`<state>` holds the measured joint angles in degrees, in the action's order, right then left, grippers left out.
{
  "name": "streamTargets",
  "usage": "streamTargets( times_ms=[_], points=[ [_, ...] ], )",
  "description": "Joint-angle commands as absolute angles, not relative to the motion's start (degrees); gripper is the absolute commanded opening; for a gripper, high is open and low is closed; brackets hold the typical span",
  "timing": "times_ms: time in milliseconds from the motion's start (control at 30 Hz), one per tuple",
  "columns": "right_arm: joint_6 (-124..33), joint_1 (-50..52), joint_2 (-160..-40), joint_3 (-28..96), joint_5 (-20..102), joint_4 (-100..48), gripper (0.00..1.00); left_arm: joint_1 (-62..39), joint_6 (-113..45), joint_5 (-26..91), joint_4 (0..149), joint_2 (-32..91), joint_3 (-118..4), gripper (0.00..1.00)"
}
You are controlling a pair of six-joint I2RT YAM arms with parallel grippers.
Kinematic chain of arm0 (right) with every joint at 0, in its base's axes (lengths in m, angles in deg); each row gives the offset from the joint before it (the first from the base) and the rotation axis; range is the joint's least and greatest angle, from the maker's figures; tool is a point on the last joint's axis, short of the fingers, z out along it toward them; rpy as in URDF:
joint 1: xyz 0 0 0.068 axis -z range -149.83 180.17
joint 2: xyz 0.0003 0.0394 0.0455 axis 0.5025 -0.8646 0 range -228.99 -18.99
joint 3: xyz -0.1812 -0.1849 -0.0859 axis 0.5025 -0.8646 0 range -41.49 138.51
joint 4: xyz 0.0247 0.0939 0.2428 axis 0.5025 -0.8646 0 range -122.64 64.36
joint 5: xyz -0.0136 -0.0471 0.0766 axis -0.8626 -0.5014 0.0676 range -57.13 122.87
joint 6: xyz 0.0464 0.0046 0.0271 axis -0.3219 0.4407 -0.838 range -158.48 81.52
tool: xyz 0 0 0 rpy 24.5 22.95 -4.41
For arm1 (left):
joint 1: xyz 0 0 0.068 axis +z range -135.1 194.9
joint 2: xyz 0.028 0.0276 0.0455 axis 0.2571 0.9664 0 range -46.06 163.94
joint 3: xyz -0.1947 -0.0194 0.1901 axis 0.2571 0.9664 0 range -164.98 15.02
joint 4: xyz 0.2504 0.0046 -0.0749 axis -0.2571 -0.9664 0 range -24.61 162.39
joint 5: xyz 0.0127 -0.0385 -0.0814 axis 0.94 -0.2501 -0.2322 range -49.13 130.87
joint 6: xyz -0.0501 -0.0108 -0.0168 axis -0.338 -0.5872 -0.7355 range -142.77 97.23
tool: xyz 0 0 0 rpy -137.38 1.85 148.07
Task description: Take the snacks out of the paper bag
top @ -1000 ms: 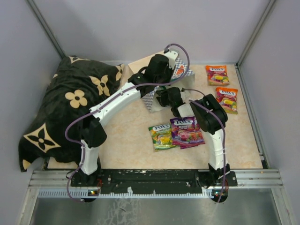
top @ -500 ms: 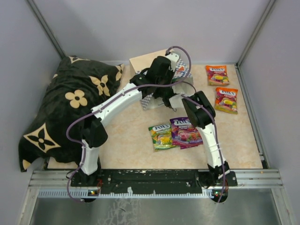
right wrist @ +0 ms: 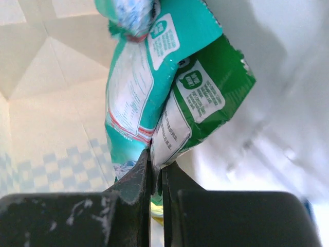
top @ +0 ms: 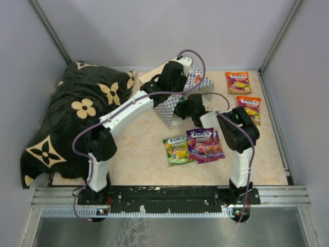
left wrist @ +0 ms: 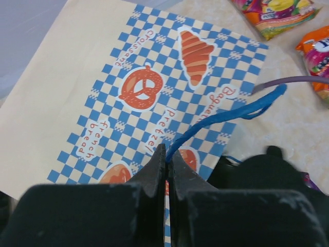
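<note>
Bright, even light; right-wrist view perhaps overexposed.

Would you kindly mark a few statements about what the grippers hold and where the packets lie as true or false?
1. The left gripper pinches the blue cord handle of the paper bag. True.
2. The right gripper hangs open and empty. False: it is shut on a dark green packet inside the bag.
3. Four packets lie outside the bag. True: two orange packets, a lime packet and a purple packet.
4. The purple packet lies inside the bag. False: it lies on the table, beside the lime packet.
</note>
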<state>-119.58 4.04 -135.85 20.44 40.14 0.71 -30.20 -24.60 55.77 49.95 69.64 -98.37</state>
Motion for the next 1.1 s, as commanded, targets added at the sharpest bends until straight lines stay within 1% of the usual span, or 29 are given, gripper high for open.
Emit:
streamTargets(
  times_ms=[0,100,267,367,533,600,667,767,900,1067],
  points=[
    [-110.1,6.8,-123.1,15.5,46.8,-2.8,0.00,-28.4,-23.2,59.4,54.0,67.3,-95.6,0.00],
    [-103.7,8.1,-115.9,15.2,48.2,-11.0,0.00,-28.0,-22.9,59.8,55.2,67.1,-93.9,0.00],
    [-93.3,10.3,-106.8,19.1,48.8,-28.3,0.00,-27.5,-22.4,60.8,56.1,66.4,-92.9,0.00],
    [-88.1,10.7,-100.9,19.3,46.9,-35.9,0.00,-27.1,-21.5,60.7,56.8,66.0,-93.0,0.00],
    [-75.4,10.4,-94.8,27.9,44.5,-55.1,0.00,-26.2,-20.8,60.7,57.1,66.0,-94.1,0.00],
    [-70.6,9.0,-94.5,33.3,41.0,-65.5,0.00,-25.9,-20.7,60.5,57.0,66.0,-94.4,0.00],
    [-67.2,5.8,-94.6,38.3,34.5,-75.2,0.00,-25.5,-20.7,60.4,57.0,66.0,-94.4,0.00],
    [-67.1,0.2,-94.0,41.7,23.3,-85.9,0.00,-24.8,-20.3,59.8,56.8,65.9,-94.1,0.00],
    [-71.4,-6.1,-94.1,42.1,11.8,-95.8,0.00,-24.3,-20.1,59.5,56.9,65.8,-93.4,0.00],
    [-75.5,-12.2,-98.4,40.8,3.5,-102.2,0.00,-24.1,-20.4,59.4,57.0,65.4,-92.2,0.00]
  ],
)
